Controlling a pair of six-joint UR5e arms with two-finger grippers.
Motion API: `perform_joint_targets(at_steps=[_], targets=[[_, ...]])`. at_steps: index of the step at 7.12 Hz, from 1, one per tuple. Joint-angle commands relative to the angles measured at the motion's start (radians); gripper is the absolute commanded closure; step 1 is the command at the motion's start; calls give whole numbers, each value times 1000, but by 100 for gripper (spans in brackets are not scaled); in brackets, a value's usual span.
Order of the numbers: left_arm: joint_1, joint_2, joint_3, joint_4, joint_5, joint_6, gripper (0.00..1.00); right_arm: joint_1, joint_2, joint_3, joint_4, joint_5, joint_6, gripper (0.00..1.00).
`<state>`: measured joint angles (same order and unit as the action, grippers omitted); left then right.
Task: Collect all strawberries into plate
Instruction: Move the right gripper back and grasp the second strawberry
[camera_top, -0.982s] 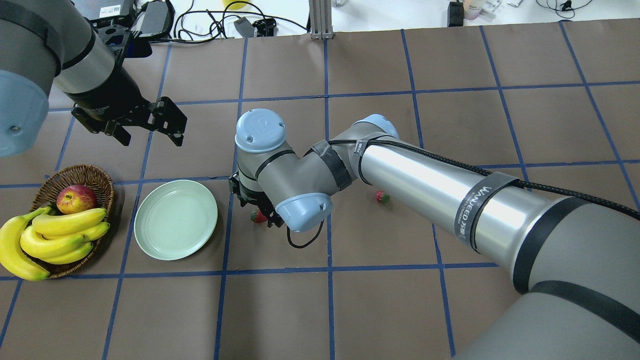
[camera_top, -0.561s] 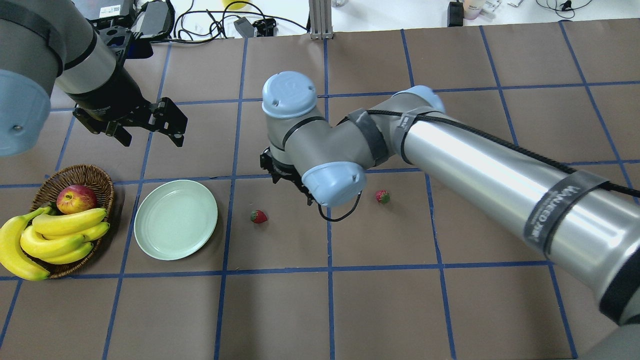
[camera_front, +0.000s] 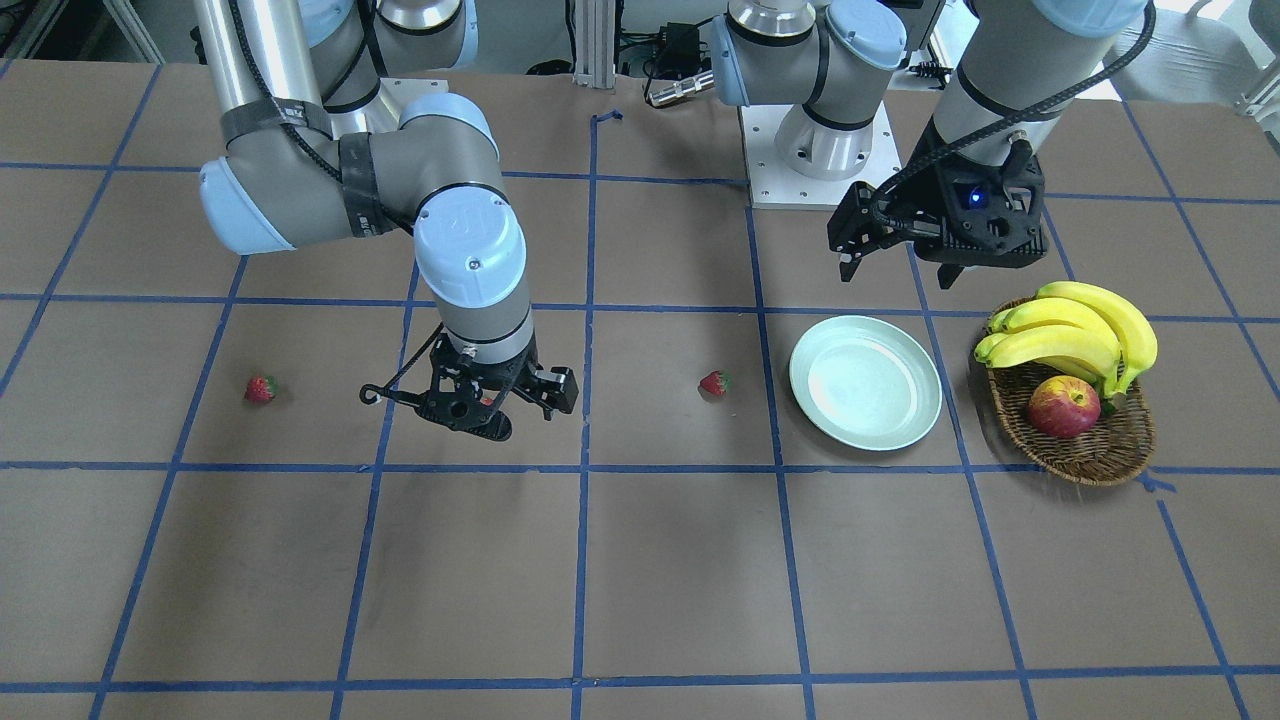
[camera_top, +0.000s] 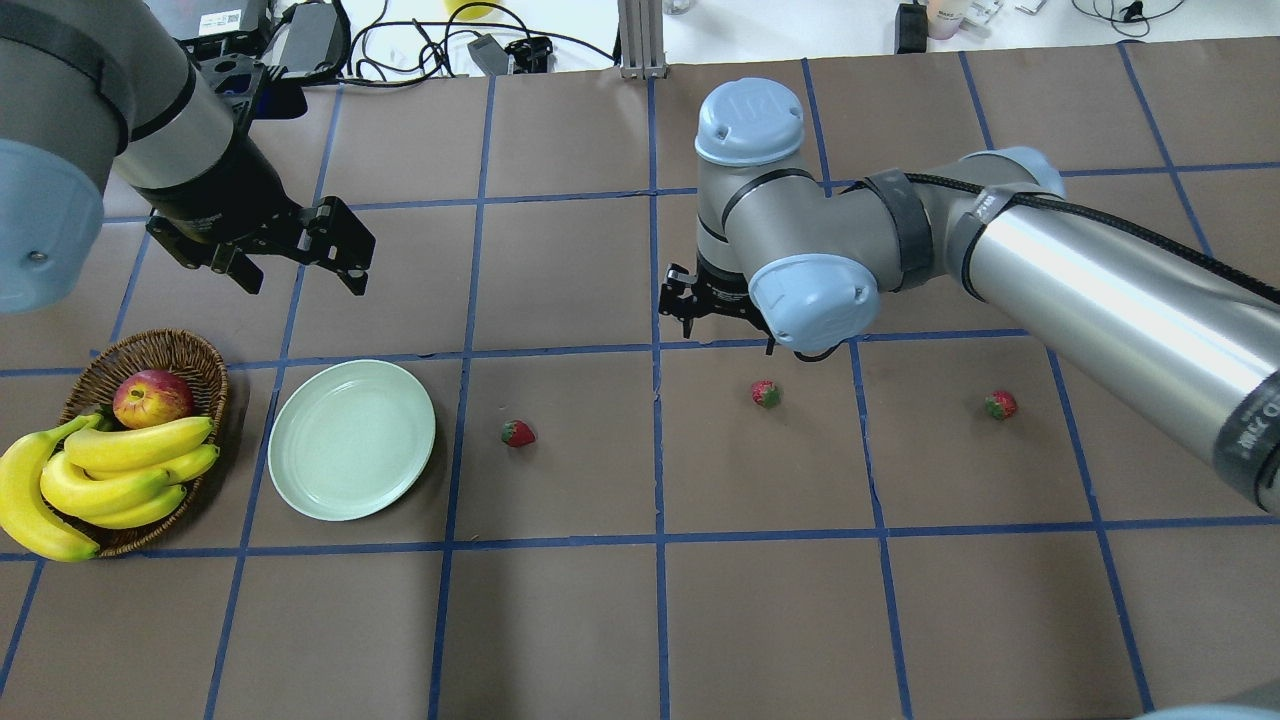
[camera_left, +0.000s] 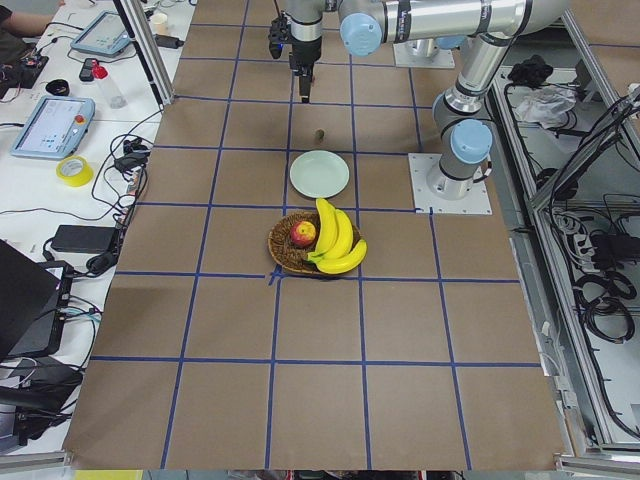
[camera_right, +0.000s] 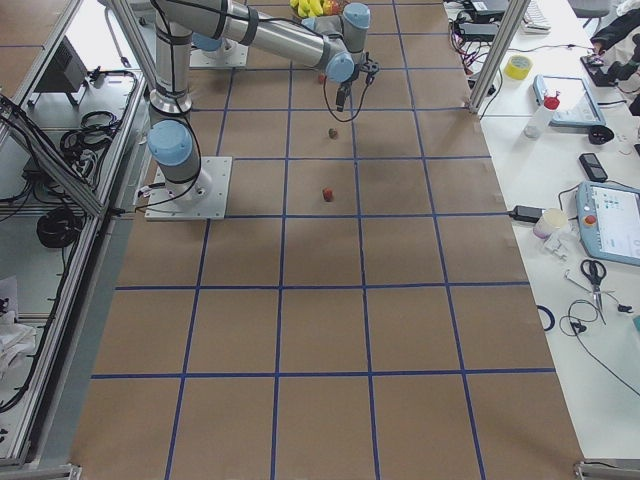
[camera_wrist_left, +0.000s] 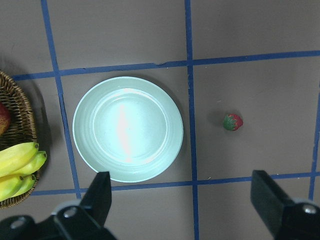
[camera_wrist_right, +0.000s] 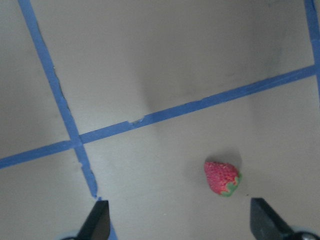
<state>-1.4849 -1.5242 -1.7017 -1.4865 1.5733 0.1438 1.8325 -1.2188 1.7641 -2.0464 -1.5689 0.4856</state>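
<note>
Three strawberries lie on the brown table: one (camera_top: 517, 433) right of the plate, a middle one (camera_top: 765, 393) and a right one (camera_top: 1000, 404). The mint-green plate (camera_top: 351, 440) holds nothing and also shows in the left wrist view (camera_wrist_left: 128, 128). My right gripper (camera_top: 725, 322) is open and empty, hovering just beyond the middle strawberry, which shows in the right wrist view (camera_wrist_right: 221, 178) between the open fingers. My left gripper (camera_top: 300, 265) is open and empty, held above the table beyond the plate. In its wrist view, the strawberry nearest the plate (camera_wrist_left: 232, 121) lies right of the plate.
A wicker basket (camera_top: 160, 345) with an apple (camera_top: 152, 397) and bananas (camera_top: 110, 470) stands left of the plate. Cables and devices lie along the table's far edge (camera_top: 420, 50). Blue tape lines grid the table.
My right arm has swung right and away from the strawberry near the plate, leaving it on the table, and now hangs over the middle strawberry. The left arm has not moved.
</note>
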Motion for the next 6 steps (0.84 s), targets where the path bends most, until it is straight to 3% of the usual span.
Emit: perform_joint_targets(at_steps=[1, 3, 4, 5, 6], targets=[[0, -2, 0, 0, 1, 0, 0, -35, -8, 139, -119, -31, -171, 4], [0, -1, -1, -1, 1, 0, 0, -38, -1, 237, -284, -19, -162, 9], [0, -1, -1, -1, 1, 0, 0, -38, 2, 239, -290, -20, -159, 20], [0, -1, -6, -1, 1, 0, 0, -38, 4, 239, -290, -17, -151, 45], [0, 1, -9, 0, 1, 0, 0, -38, 7, 238, -290, -16, -141, 61]])
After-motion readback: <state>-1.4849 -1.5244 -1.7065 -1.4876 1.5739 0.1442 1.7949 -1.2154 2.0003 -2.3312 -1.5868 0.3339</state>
